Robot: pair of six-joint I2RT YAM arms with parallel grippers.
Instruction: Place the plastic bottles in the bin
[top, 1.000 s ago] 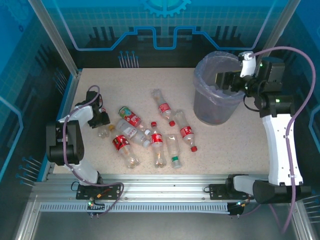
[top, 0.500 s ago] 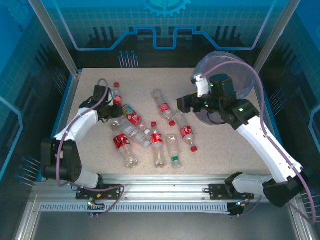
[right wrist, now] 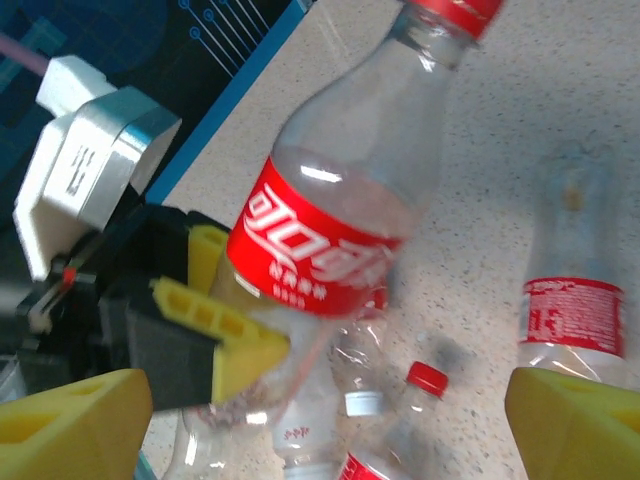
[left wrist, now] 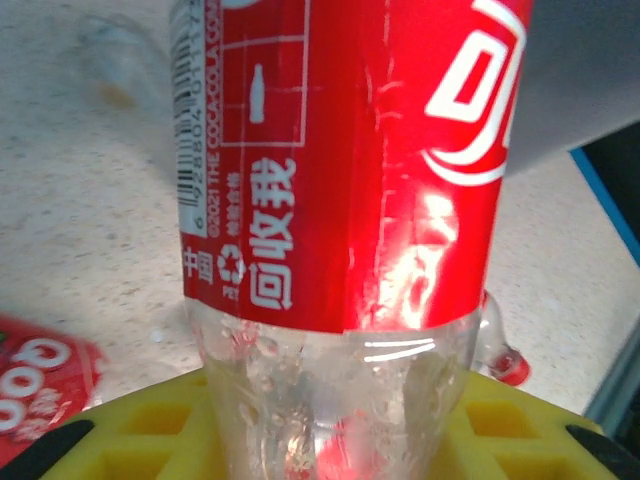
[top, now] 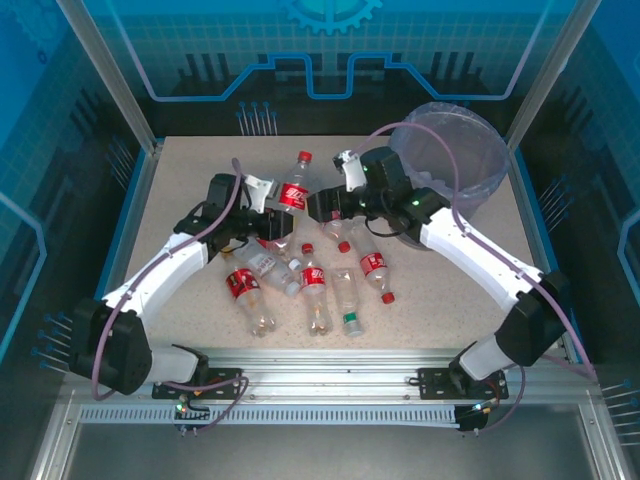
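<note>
My left gripper (top: 275, 222) is shut on the lower body of a clear red-label bottle (top: 291, 193), holding it upright above the table, red cap up. The left wrist view has that bottle (left wrist: 340, 200) close up between the yellow fingers (left wrist: 130, 435). My right gripper (top: 322, 207) hovers open just right of it with nothing in it; its yellow fingertips (right wrist: 70, 420) stand wide apart, facing the held bottle (right wrist: 320, 250). Several more bottles (top: 313, 285) lie on the table below. The bin (top: 448, 160) stands at the back right.
The loose bottles crowd the middle front of the table, among them a green-capped one (top: 350, 305) and a red-capped one (top: 376, 270). Another red-label bottle (right wrist: 575, 310) lies under the right finger. Bare tabletop (top: 470, 290) lies in front of the bin.
The left gripper has lifted a red-label bottle off the left side and carried it right to the centre. The right arm has swung left from the bin to meet it.
</note>
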